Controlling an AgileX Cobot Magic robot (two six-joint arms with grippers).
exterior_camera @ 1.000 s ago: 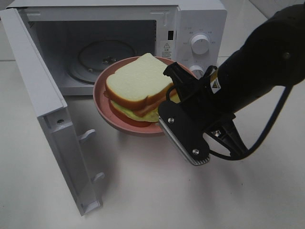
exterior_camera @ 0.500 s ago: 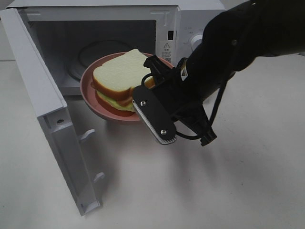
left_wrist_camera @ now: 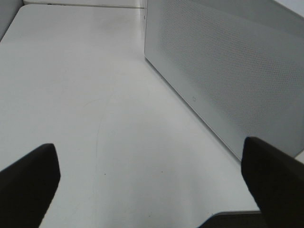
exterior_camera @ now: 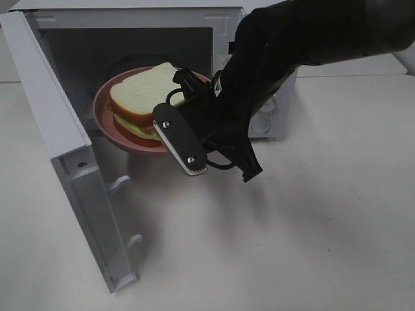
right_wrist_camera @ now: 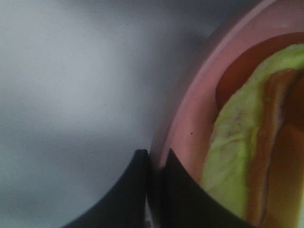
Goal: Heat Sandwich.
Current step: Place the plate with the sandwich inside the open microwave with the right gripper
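Observation:
The sandwich point(exterior_camera: 139, 94), white bread with yellow-green and reddish filling, lies on a round pink plate point(exterior_camera: 102, 110). My right gripper point(exterior_camera: 176, 103) is shut on the plate's right rim and holds it in the air at the mouth of the open microwave point(exterior_camera: 130, 6). The right wrist view shows the fingertips point(right_wrist_camera: 154, 161) pinching the plate rim point(right_wrist_camera: 190, 109), with the sandwich point(right_wrist_camera: 237, 142) beside them. In the left wrist view my left gripper point(left_wrist_camera: 152, 190) stands open and holds nothing, above the table by the microwave's perforated wall point(left_wrist_camera: 228, 71).
The microwave door point(exterior_camera: 58, 129) hangs wide open at the left, reaching toward the table's front. The dark cavity point(exterior_camera: 78, 58) lies behind the plate. My right arm hides the upper control knob and part of the lower one. White tabletop point(exterior_camera: 311, 227) spreads to the front and right.
My right arm has carried the plate and sandwich a little further left and back at the microwave opening. The left gripper has stayed open.

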